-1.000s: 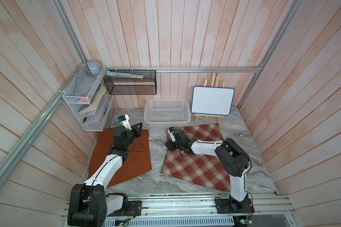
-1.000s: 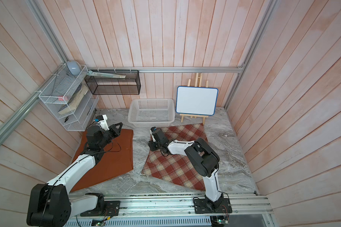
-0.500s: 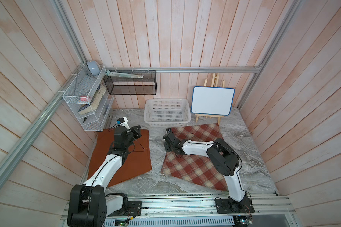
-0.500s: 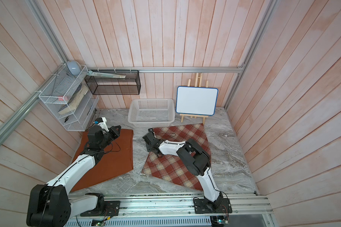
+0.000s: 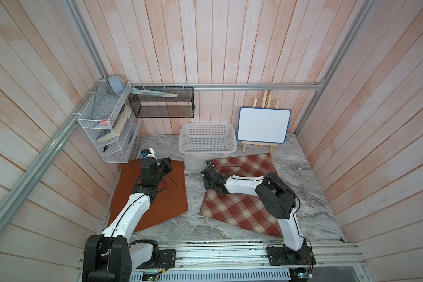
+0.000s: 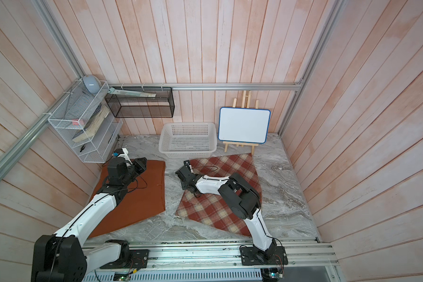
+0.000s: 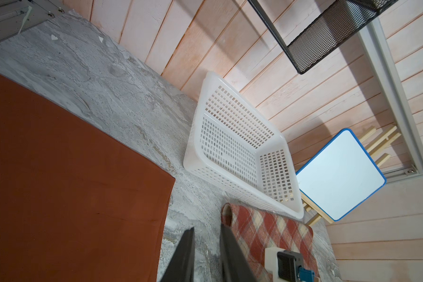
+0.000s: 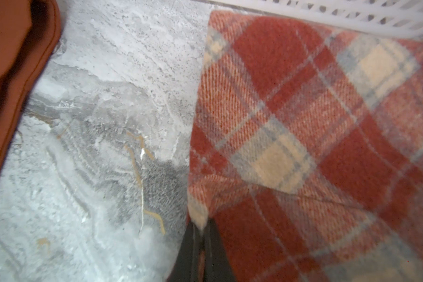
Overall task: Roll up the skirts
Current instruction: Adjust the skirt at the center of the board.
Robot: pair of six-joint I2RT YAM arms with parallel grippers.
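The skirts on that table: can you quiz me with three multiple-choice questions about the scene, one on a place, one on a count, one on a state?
1. Where does the white basket stand?
A) by the front edge
B) at the back, beside the whiteboard
C) hung on a side wall

2. How many pieces of clothing lie on the table?
A) four
B) one
C) two

3. What are the right fingers doing?
A) pinching the plaid skirt at its edge
B) spread wide in the air
C) gripping the basket

Answers:
1 B: both top views show it at the back, next to the whiteboard.
2 C: there is an orange skirt and the plaid one.
3 A: the right wrist view shows them closed on a lifted fold of cloth.
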